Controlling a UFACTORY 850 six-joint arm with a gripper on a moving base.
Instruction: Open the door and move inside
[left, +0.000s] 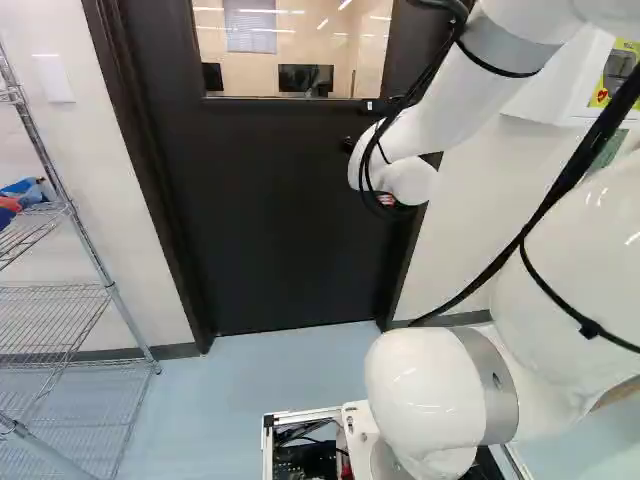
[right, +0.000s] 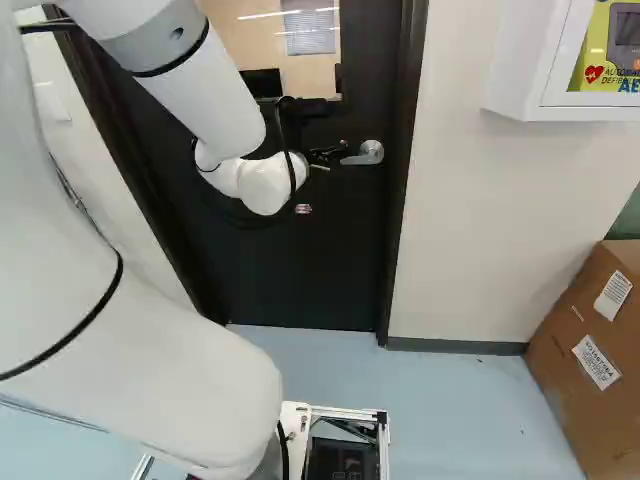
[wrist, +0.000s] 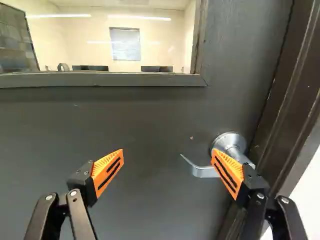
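"Door first: where is it?"

"Straight ahead of the arm, and it looks closed in its frame. The lever is on the side by that frame, below the level of the window."

"And the gripper?"

"Spread wide, with nothing gripped. One finger overlaps the lever's round base in the wrist view. Touching or just short of it, I can't tell."

"Which way does the lever run?"

"Roughly level, from the base away from the frame. Its free tip reaches in among the fingers, ahead of them, nearer the finger on the frame side."

"So the spread runs along the lever?"

"Roughly, yes. Simply closing might not give a pinch from above and below. I'd judge the next step is getting over the lever and pressing its free end down, then pushing or pulling the door; its swing isn't clear. The risk is sliding off the tip, or knocking the base."

"Do the base views help?"

"The right one does: the lever shows just right of the gripper there. In the left one the lever can't be made out, with the arm in the way. Only the wrist view shows both orange pads well."
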